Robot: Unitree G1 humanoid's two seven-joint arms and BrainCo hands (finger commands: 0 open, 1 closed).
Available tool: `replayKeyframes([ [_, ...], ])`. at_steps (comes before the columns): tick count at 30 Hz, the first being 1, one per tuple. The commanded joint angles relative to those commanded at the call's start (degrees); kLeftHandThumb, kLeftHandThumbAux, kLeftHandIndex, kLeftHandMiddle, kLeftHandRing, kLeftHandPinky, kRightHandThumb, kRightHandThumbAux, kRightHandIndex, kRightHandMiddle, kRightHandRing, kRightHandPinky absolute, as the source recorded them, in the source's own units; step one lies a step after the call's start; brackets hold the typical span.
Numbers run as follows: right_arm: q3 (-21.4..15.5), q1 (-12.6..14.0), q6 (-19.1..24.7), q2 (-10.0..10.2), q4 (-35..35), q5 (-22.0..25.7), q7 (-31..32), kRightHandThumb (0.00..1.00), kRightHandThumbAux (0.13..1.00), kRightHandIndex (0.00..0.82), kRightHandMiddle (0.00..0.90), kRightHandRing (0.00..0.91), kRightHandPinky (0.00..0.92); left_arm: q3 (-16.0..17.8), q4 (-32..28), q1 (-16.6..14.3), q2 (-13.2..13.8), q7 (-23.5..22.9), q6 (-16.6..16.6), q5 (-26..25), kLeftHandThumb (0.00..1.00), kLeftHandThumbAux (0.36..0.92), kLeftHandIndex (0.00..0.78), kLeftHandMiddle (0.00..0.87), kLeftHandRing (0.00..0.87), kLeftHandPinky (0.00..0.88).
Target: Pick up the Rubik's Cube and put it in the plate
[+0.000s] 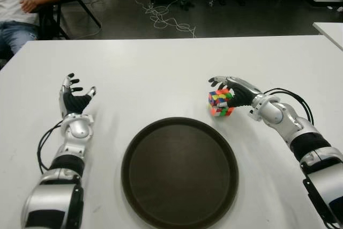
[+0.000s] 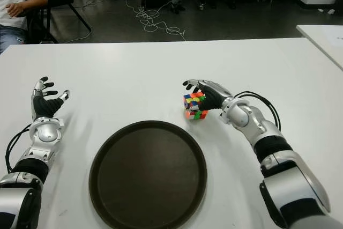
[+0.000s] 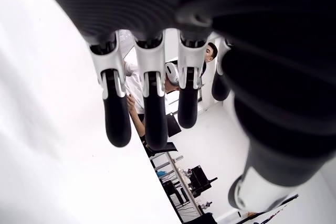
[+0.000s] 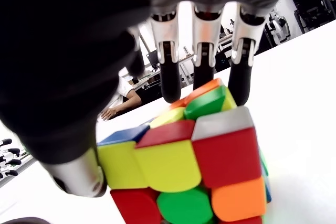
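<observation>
The scrambled Rubik's Cube [image 1: 221,103] stands on the white table [image 1: 161,68], just beyond the right rim of the round dark plate [image 1: 179,172]. My right hand [image 1: 227,90] is low around the cube from the right. In the right wrist view its fingers [image 4: 203,66] reach straight past the cube's [image 4: 189,171] far top edge, while the thumb [image 4: 79,179] stands beside one face; nothing is clamped. The plate holds nothing. My left hand [image 1: 75,94] shows left of the plate with fingers spread and empty.
A seated person [image 1: 21,4] is at the back left beyond the table's far edge. Cables [image 1: 166,20] lie on the dark floor behind. Another white table's corner [image 1: 329,28] shows at the far right.
</observation>
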Motion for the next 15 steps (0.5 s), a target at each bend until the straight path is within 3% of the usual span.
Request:
replayKeyframes([
  [8,-0.98,0.04,-0.30,0.47,-0.26,1.12,-0.47,0.213,0.834,0.281,0.368,0.406,0.472,-0.26,-0.14,0.09,0.12,-0.15,-0.09,0.28,0.092,0.753,0.129,0.224,0.295,0.404],
  [15,-2.86,0.30,-0.39,1.00,-0.92,2.55,-2.26,0.181,0.837,0.301,0.367,0.403,0.470,-0.48,-0.04,-0.01,0.17,-0.04,0.19,0.48,0.086,0.756,0.136,0.264,0.340,0.446],
])
